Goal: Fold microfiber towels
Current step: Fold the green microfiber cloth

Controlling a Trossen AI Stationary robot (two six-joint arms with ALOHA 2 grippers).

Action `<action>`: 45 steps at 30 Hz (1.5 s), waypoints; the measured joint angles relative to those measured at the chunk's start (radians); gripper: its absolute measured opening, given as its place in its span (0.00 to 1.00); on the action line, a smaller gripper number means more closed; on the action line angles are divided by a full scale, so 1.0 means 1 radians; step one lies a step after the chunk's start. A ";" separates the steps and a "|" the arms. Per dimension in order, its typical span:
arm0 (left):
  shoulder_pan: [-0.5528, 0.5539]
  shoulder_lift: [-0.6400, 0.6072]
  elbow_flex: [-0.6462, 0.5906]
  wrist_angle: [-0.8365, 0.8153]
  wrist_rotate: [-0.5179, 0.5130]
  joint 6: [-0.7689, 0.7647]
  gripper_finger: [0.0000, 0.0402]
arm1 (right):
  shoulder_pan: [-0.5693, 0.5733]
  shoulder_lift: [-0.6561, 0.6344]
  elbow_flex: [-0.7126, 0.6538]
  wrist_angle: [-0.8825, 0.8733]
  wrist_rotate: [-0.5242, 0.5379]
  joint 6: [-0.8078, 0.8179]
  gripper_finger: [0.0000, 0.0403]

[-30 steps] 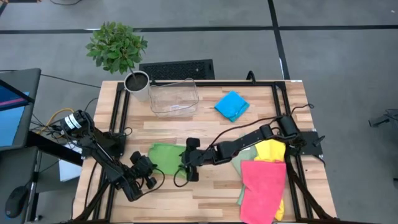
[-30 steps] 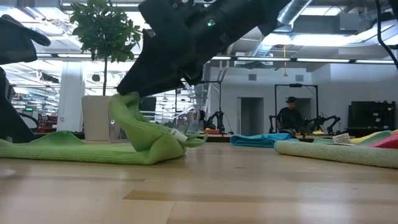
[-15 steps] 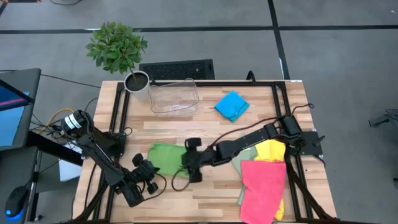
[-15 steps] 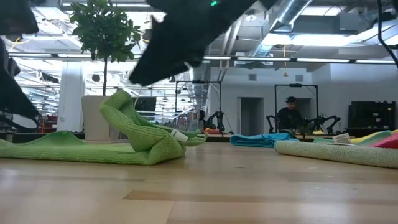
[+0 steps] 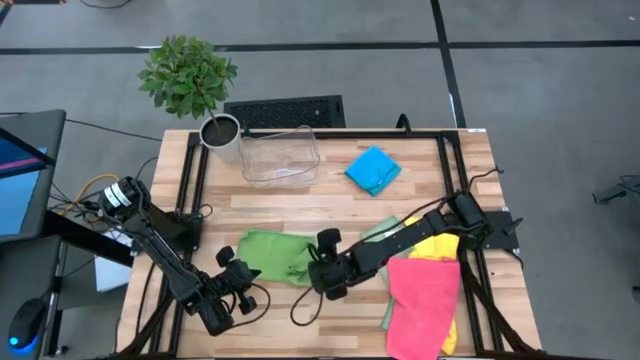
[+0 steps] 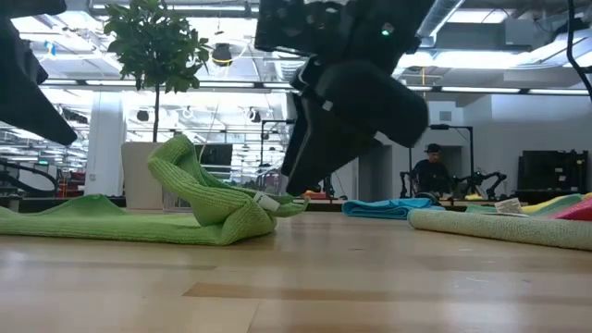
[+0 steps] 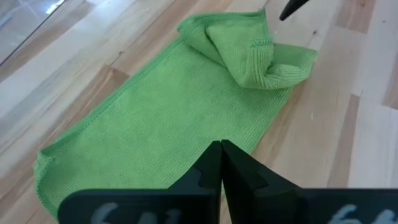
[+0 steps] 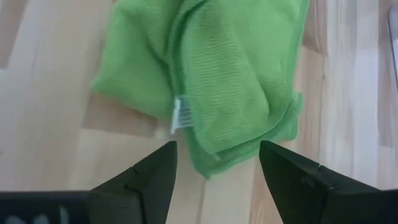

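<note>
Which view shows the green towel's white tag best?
The right wrist view: the tag sits plainly on the green towel's folded edge, beyond the open right gripper. The low view shows it side-on. The high and left wrist views don't show it.

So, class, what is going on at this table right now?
A two-armed robot is folding microfiber towels. The bright green microfiber towel lies on the wooden table, one end bunched up in a loose fold. The right gripper hovers open just beside that bunched end, holding nothing. The left gripper is shut and empty near the towel's other end. A folded blue towel, a clear plastic bin and a pile of pink and yellow cloths wait nearby.
</note>
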State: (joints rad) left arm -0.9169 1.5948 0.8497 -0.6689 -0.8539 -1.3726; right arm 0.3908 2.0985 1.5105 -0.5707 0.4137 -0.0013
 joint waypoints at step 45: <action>0.000 0.000 -0.002 -0.001 0.008 -0.002 0.00 | -0.124 0.080 0.152 0.143 -0.010 -0.140 0.21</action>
State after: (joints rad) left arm -0.9165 1.5948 0.8478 -0.6704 -0.8455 -1.3750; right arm 0.2669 2.1780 1.6623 -0.4279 0.4037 -0.1418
